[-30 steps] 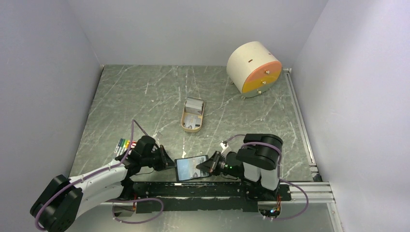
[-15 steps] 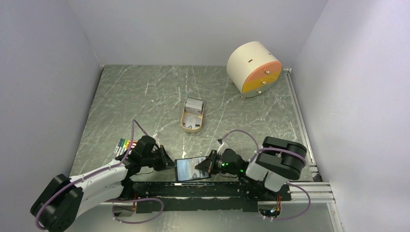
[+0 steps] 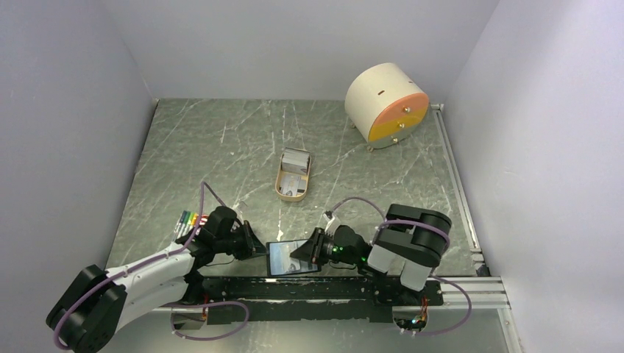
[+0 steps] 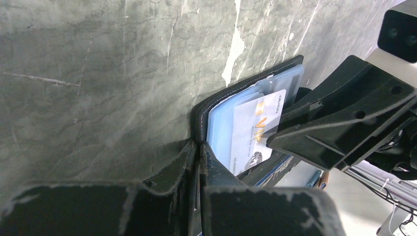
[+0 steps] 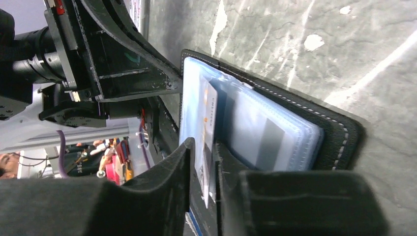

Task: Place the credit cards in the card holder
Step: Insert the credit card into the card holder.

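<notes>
Now, the card holder (image 3: 281, 257) lies open at the near edge of the worktop, about midway along it, just ahead of the arm bases. From the top view you get only this much: the left gripper (image 3: 259, 250) meets its left edge and the right gripper (image 3: 303, 254) sits over its right half. The jaws are too small there to judge.

The left wrist view settles one side. The left gripper (image 4: 197, 147) is pinched tight on the holder's black stitched edge, with the blue-grey pockets fanned just beside it.

The right wrist view settles the other. The right gripper (image 5: 203, 147) is opening around one white credit card (image 5: 206, 118), seen edge-on against the clear pockets. Whether its edge sits inside a pocket, you cannot tell. Only the left wrist view shows that credit card (image 4: 255, 132) face-on, with print on it.

Only the top view shows the rest:
- pale cards (image 3: 296, 157) in the tan tray (image 3: 279, 187) mid-worktop
- the round drum (image 3: 386, 105) at the far right corner
- markers (image 3: 188, 220) near the left edge
</notes>
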